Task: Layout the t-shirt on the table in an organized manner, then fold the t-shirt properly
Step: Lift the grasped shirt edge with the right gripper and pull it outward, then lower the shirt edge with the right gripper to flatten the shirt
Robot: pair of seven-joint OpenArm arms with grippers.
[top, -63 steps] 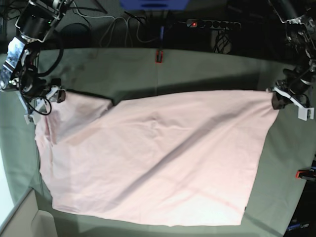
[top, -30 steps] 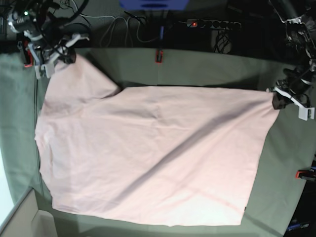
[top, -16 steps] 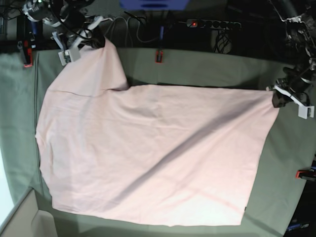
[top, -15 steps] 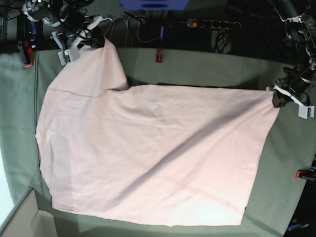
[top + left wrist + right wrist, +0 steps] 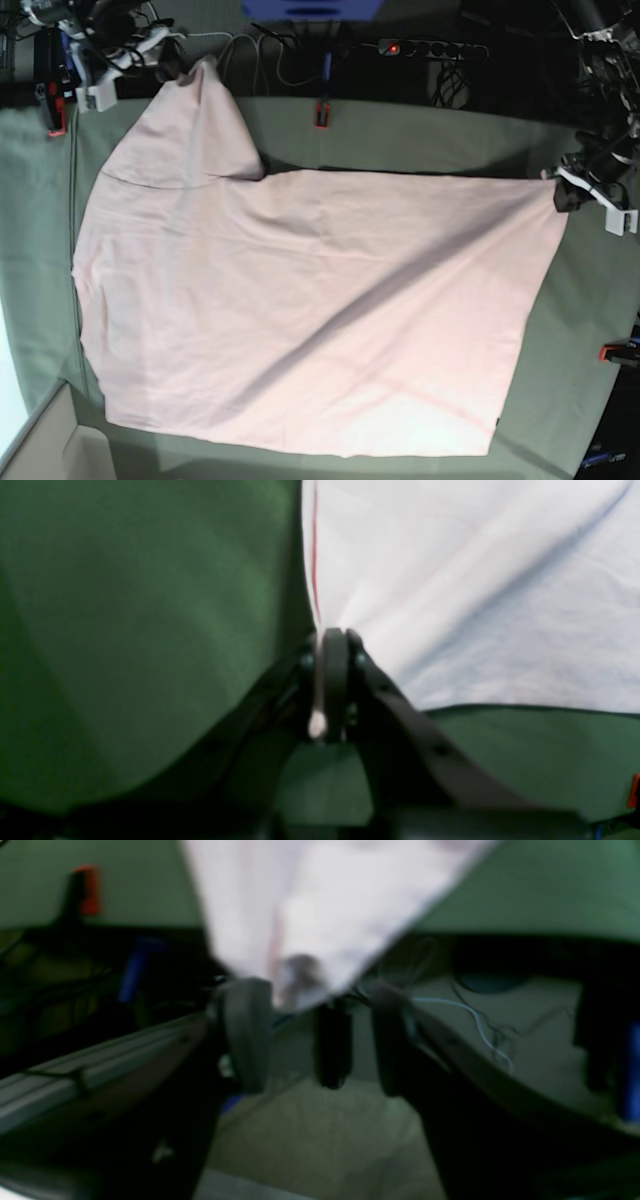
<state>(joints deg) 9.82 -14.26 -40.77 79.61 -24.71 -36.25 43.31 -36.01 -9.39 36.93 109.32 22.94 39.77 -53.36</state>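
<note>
At the table's far corner, the right gripper point(image 5: 310, 1035) was seen with its jaws parted, the sleeve tip of the t-shirt point(image 5: 310, 300) lying loose between them, seemingly let go once drawn outward. A hem corner was pinched fast by the left gripper point(image 5: 332, 680), evidently to keep the cloth taut. Most of the garment was spread flat across the table point(image 5: 420, 135).

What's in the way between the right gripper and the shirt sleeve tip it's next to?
Nothing visible: the right gripper stands open with the t-shirt sleeve tip right at its fingers.
</note>
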